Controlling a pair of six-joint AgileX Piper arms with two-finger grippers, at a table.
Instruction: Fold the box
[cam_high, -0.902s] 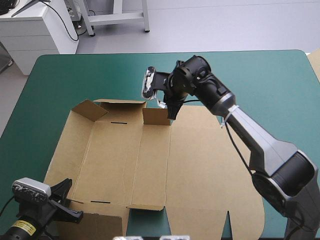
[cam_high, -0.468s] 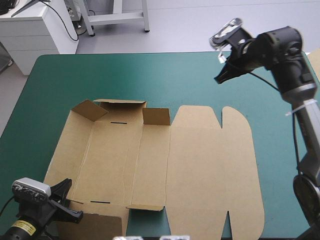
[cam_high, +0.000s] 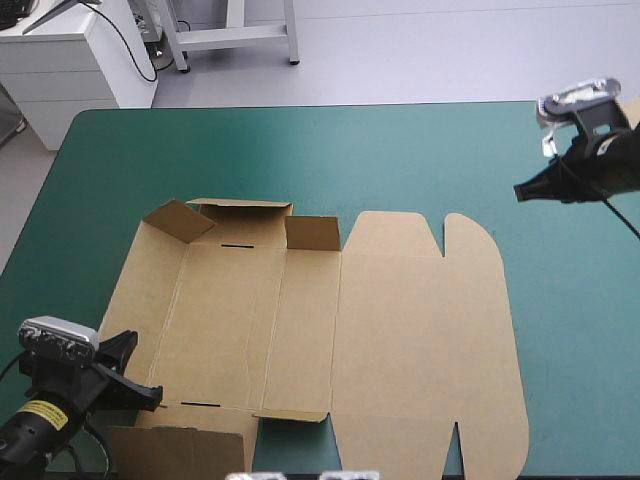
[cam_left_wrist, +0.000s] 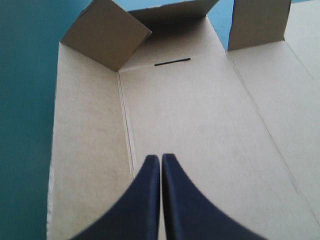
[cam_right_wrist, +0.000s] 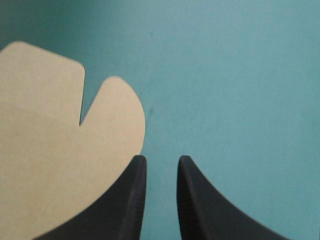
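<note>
- The box (cam_high: 400, 330) lies mostly flat at the centre of the teal-green surface (cam_high: 300, 150), with flaps (cam_high: 180, 220) raised at its 11 o'clock corner.
- The left tool (cam_high: 150, 392) is closed, at the box's 8 o'clock.
- The right tool (cam_high: 522, 192) is slightly open, above the surface at 2 o'clock.

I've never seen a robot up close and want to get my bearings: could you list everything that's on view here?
Table: one, teal-green cover, fills most of the high view.
Box: one, brown board, lying mostly flat and unfolded on the middle of the table.
Flaps: three, brown, raised at the box's far left end.
Left gripper: one, black fingers, shut, over the box's near left part.
Right gripper: one, black fingers, open and empty, above the bare cover toward the table's far right, off the box's rounded far right corner.
</note>
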